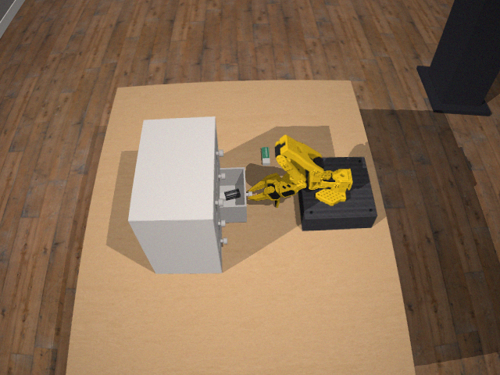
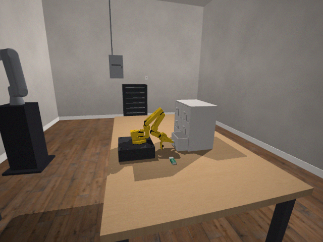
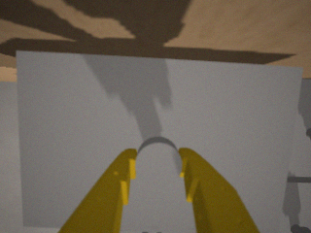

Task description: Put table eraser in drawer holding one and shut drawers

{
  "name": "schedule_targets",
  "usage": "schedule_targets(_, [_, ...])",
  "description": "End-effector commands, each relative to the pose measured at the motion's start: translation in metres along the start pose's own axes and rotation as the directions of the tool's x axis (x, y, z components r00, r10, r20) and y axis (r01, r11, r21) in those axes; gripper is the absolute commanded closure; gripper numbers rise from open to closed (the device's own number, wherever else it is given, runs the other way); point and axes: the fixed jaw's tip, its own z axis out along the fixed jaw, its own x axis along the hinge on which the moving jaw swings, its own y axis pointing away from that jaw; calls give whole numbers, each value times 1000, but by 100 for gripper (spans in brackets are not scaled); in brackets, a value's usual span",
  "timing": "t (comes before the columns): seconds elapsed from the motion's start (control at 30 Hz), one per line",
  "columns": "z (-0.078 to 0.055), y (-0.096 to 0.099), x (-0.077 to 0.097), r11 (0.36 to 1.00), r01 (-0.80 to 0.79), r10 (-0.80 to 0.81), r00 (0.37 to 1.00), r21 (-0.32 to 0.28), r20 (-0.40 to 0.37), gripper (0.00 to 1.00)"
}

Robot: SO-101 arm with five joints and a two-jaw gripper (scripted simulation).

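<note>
The white cabinet (image 1: 177,169) (image 2: 201,127) has one bottom drawer (image 1: 236,213) (image 2: 181,143) pulled part way out; its front panel (image 3: 224,107) fills much of the wrist view. A black, striped block-like thing (image 1: 232,194) lies inside that drawer. My gripper (image 1: 248,194) (image 2: 173,142) (image 3: 157,152) is shut on the round knob (image 3: 157,170) of this drawer. The green and white eraser (image 1: 265,155) (image 2: 172,160) lies on the table, beside the open drawer and away from the fingers. No eraser shows in the wrist view.
The other drawers of the cabinet look shut, with small knobs (image 1: 219,152) (image 1: 224,241) sticking out of its front. The arm's black base block (image 1: 339,222) (image 2: 137,153) stands opposite the cabinet. The table (image 1: 242,323) (image 2: 195,197) carries them all.
</note>
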Motion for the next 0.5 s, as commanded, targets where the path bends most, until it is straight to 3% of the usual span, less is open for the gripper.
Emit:
schedule_targets(0.0, [-2,1,-1,1000,-13,13,1000,-6,1,100])
schedule_targets(0.47, [-2,1,-1,1000,-13,13,1000,-6,1,94])
